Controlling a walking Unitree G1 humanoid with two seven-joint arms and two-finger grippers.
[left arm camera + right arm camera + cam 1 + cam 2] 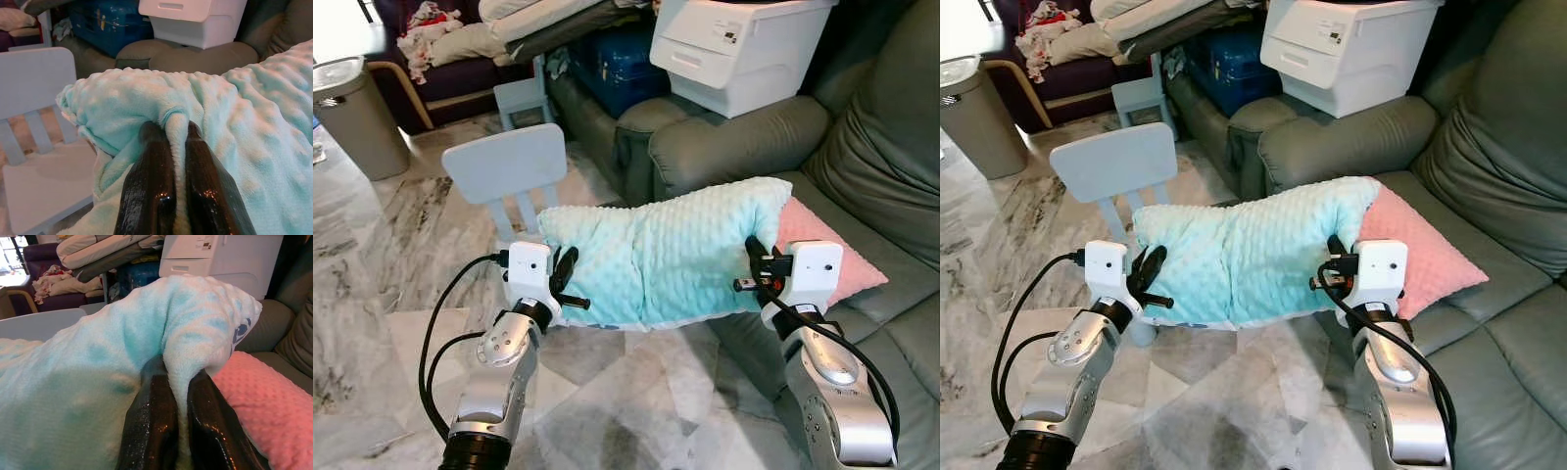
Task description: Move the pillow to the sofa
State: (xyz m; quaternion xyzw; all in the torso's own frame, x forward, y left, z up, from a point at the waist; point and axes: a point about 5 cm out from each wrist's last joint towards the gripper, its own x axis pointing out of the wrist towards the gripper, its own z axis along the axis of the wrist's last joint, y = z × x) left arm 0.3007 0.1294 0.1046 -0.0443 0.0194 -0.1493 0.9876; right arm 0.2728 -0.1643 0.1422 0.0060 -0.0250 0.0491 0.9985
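Left gripper (570, 279) and right gripper (751, 262) each pinch a fold of the mint-green dimpled fleece pillow (656, 253), held aloft between small pale-blue chair (505, 162) and grey-green leather sofa (886, 186), beside pink pillow (822, 245).

Sofa seat (901, 323) lies open at the right — pink cushion (827, 257) and small chair (506, 166) crowd the pillow (666, 257).

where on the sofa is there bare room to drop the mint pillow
The grey seat cushion beyond the pink pillow, toward the backrest, is bare. The far armrest is crowded by the white bin. Both grippers, left and right, hold the mint pillow.
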